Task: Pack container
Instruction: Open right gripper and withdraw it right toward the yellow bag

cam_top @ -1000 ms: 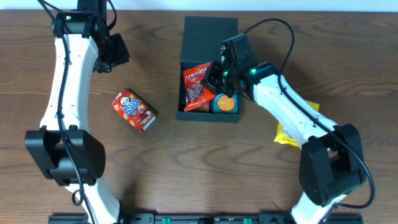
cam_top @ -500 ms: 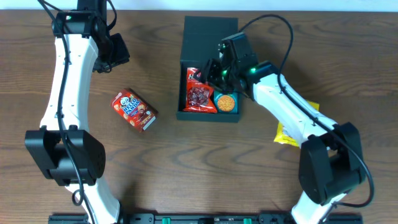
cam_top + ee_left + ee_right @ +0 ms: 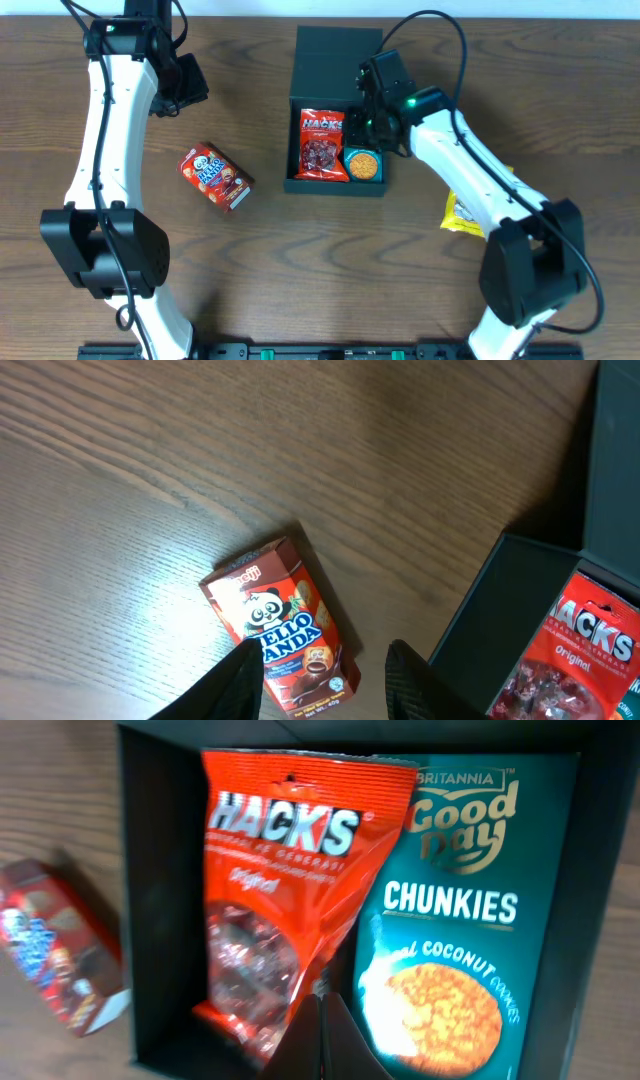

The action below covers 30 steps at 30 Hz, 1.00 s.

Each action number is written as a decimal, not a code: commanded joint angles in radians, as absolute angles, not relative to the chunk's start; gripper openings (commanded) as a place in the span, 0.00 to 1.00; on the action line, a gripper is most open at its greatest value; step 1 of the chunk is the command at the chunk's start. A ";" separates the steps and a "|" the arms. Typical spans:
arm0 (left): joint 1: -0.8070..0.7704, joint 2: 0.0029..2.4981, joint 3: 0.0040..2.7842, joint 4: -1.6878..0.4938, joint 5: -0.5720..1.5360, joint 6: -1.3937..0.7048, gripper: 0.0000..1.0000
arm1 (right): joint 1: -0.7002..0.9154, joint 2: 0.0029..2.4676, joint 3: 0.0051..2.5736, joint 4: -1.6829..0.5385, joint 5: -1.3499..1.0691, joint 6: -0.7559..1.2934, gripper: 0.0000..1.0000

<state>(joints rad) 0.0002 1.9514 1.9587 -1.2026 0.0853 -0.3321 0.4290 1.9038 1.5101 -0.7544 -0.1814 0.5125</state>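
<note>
Wood tabletop (image 3: 300, 270) bearing container (image 3: 335, 188) directly beneath right gripper (image 3: 321, 1020), pressed together and seemingly empty over Hacks bag (image 3: 270, 900) laid flat beside Chunkies carton (image 3: 450, 920), probably to save room; left gripper (image 3: 325, 675) spread, hovering just beside panda box (image 3: 280, 625) not yet packed.

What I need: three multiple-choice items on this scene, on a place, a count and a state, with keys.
1. The Hello Panda box lies: A. on the table outside the container; B. inside it; C. on the floor.
2. Snack packs in the container: A. one; B. two; C. four.
3. The container's lid is: A. shut; B. torn off; C. open, folded back.
Key: 1 A, it lies on bare wood beside the container. 2 B, only the Hacks bag and the Chunkies carton lie inside. 3 C, the inside shows from overhead.
</note>
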 commanded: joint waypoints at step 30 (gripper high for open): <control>0.007 1.954 1.966 -1.208 0.071 -0.318 0.41 | 0.496 2.059 1.536 -0.746 -0.187 0.436 0.01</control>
